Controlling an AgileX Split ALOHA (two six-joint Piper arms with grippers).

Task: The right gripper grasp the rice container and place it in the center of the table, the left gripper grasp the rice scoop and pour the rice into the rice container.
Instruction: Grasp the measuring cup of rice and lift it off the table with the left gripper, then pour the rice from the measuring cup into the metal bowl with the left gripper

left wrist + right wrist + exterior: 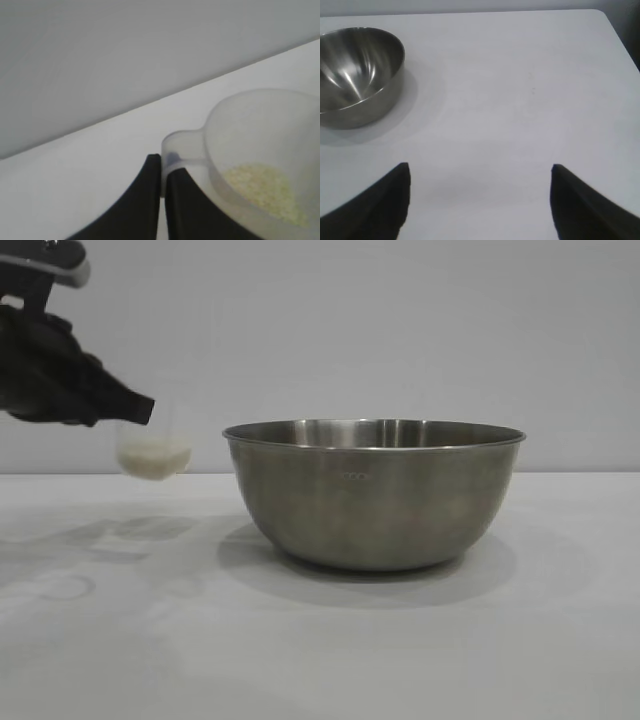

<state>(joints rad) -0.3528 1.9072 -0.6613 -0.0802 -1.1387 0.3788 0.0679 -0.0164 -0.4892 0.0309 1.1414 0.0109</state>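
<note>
Exterior view: steel bowl [373, 492] sits mid-table [320, 660]. Left gripper [140, 410], off the bowl's left side and above the tabletop, is clamped on the plastic scoop [152, 452] handle; rice [155, 453] lies inside. Right gripper [480, 200] hangs spread wide, empty, well away from the bowl.

Brushed steel rice container [375, 495] (matt table [320, 640])

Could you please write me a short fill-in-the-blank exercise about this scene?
1. The left hand holds the scoop by its ____.
2. The rice lies in the ____.
3. The steel bowl stands on the ____ table.
4. The right hand is ____ and holds nothing.

Missing words: handle; scoop; white; open
</note>
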